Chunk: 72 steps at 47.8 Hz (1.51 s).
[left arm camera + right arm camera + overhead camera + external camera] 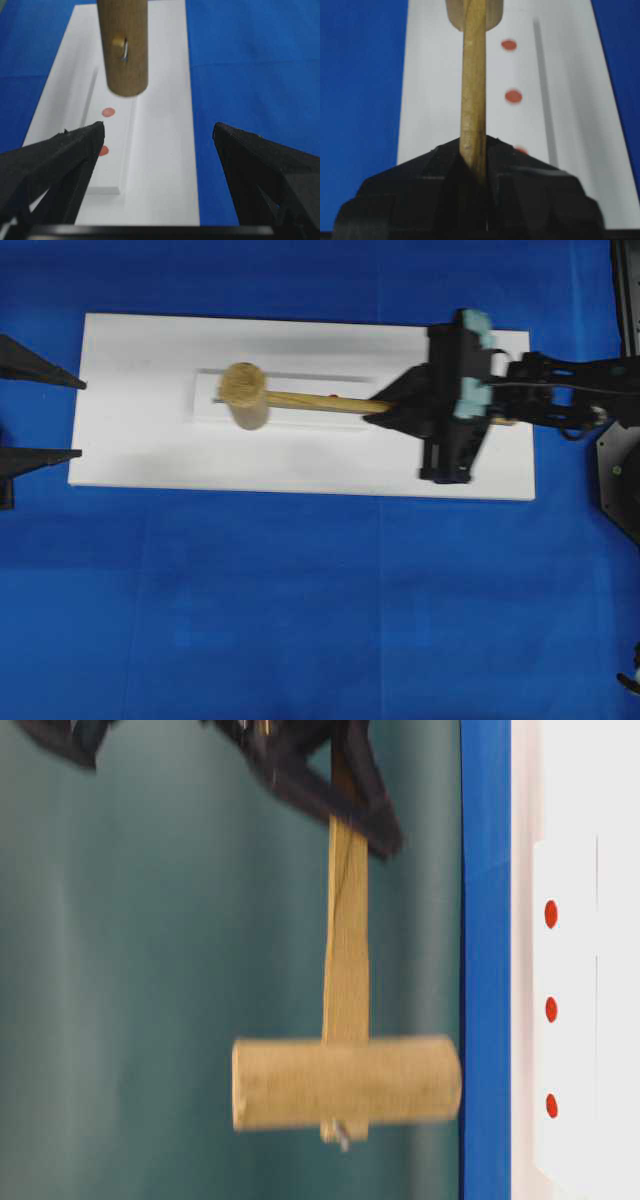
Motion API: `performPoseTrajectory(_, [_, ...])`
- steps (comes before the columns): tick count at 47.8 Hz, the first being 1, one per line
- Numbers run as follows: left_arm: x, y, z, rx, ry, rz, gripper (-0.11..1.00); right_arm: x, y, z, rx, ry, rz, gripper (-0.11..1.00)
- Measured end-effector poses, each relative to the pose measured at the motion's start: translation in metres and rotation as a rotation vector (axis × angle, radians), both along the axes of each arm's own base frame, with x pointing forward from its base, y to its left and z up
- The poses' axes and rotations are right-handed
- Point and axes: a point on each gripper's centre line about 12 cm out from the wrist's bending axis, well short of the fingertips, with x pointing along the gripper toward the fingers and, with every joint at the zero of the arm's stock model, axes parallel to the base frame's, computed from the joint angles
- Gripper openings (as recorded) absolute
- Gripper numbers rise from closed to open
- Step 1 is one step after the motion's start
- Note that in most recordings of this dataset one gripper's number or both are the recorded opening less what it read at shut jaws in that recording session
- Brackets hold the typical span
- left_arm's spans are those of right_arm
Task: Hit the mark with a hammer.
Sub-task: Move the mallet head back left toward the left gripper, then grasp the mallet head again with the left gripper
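Note:
The hammer is a light wooden mallet with its head (243, 395) in the air over the raised white strip (290, 415) of the white board (150, 455). The table-level view shows the head (345, 1095) hanging apart from the board. My right gripper (385, 410) is shut on the flat handle (473, 75), which runs straight out from between its fingers (440, 165). Three red marks (551, 1009) lie in a row on the strip; two marks (108, 112) show below the head in the left wrist view. My left gripper (159, 132) stands open and holds nothing at the board's left end.
A blue cloth (300, 620) covers the table around the board. The right arm (560, 395) reaches in over the board's right end, and its black base (615, 470) sits at the right edge. The left fingers (40, 455) point in from the left edge.

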Motion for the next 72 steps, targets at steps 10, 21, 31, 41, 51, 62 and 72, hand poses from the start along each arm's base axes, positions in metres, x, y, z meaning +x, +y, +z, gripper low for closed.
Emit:
performPoseTrajectory(10, [0.0,0.0,-0.001,-0.003,0.003,0.002,0.9,0.027,-0.001,-0.001,-0.018,0.011,0.021,0.02])
performPoseTrajectory(21, [0.0,0.0,-0.001,-0.003,0.003,0.002,0.9,0.034,0.001,0.002,-0.023,0.005,0.03,0.02])
performPoseTrajectory(31, [0.006,0.001,-0.005,-0.002,-0.012,0.003,0.9,0.034,0.001,0.002,-0.021,0.005,0.028,0.02])
performPoseTrajectory(41, [0.028,0.002,-0.01,0.011,-0.046,0.004,0.9,0.034,0.001,0.002,-0.023,0.005,0.029,0.02])
performPoseTrajectory(51, [0.061,0.01,-0.015,0.012,0.004,0.035,0.9,0.034,0.002,0.002,-0.022,0.007,0.034,0.02])
performPoseTrajectory(62, [0.105,0.02,-0.026,0.007,0.09,0.061,0.93,0.034,0.005,0.001,-0.023,0.007,0.041,0.02])
performPoseTrajectory(72, [0.135,0.023,-0.03,0.002,0.132,0.061,0.94,0.035,0.006,0.002,-0.023,0.005,0.042,0.02])
